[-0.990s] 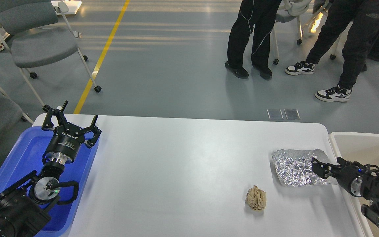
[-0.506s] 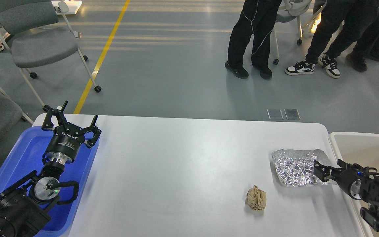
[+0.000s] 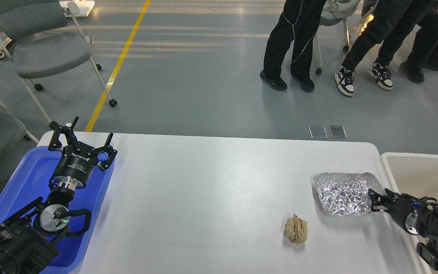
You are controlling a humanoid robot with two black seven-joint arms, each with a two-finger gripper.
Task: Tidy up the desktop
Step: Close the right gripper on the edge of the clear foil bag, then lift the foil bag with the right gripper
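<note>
The white desktop (image 3: 211, 198) holds a crumpled sheet of silver foil (image 3: 342, 192) at the right and a crumpled beige paper ball (image 3: 296, 228) in front of it. My right gripper (image 3: 372, 201) lies low at the foil's right edge, its two fingers apart over that edge; no grip on the foil shows. My left gripper (image 3: 82, 142) is open and empty, raised above the far end of the blue tray (image 3: 29, 179), far from both items.
A beige-white bin (image 3: 424, 171) stands off the desktop's right edge, behind my right arm. Grey chairs (image 3: 48, 53) stand on the floor at the far left. People's legs (image 3: 291, 42) are at the far right, beyond the table.
My right gripper has drawn back to the right and slightly down along the foil's right edge. The foil and paper ball stay put. The people behind have shifted their feet. The left arm is still.
</note>
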